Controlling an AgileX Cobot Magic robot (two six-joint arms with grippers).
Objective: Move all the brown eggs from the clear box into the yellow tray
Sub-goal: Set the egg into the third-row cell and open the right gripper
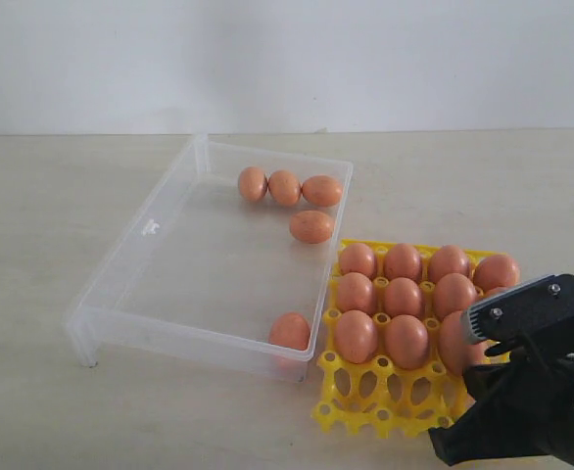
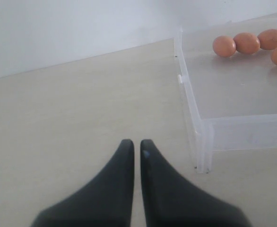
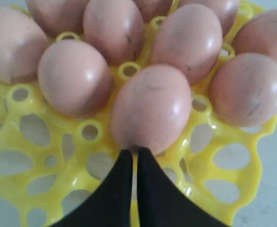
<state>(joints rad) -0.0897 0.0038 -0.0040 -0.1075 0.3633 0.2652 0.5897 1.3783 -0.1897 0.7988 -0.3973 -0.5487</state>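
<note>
Bench scene, exterior and wrist views. The clear box (image 1: 140, 230) lies lengthwise on the pale table (image 1: 32, 245), one short end towards the white wall (image 1: 267, 59). The table is bare to the left of the box and beyond it. The yellow tray (image 1: 383, 363) lies just beside the box's right wall, towards the near end; whether the two touch cannot be told.

Five brown eggs (image 1: 284, 187) are in the box. Three lie in a row near the far end, one lies just nearer than that row, and one sits in the near right corner against the wall. The rest of the box floor is bare. The tray holds at least ten eggs in its three farther rows. Its near row of cells is open, and the arm hides its right edge.

The right gripper (image 3: 134, 152) hangs over the tray's near right corner (image 1: 454, 441). Its jaws are closed together with nothing between them, and the fingertips (image 3: 125, 158) meet the near end of one seated egg (image 3: 150, 109), above empty cells.

The left gripper (image 2: 136, 144) appears only in its own wrist view. Its jaws are closed to a thin slit and hold nothing, over bare table near an outer corner of the box (image 2: 202, 142).
</note>
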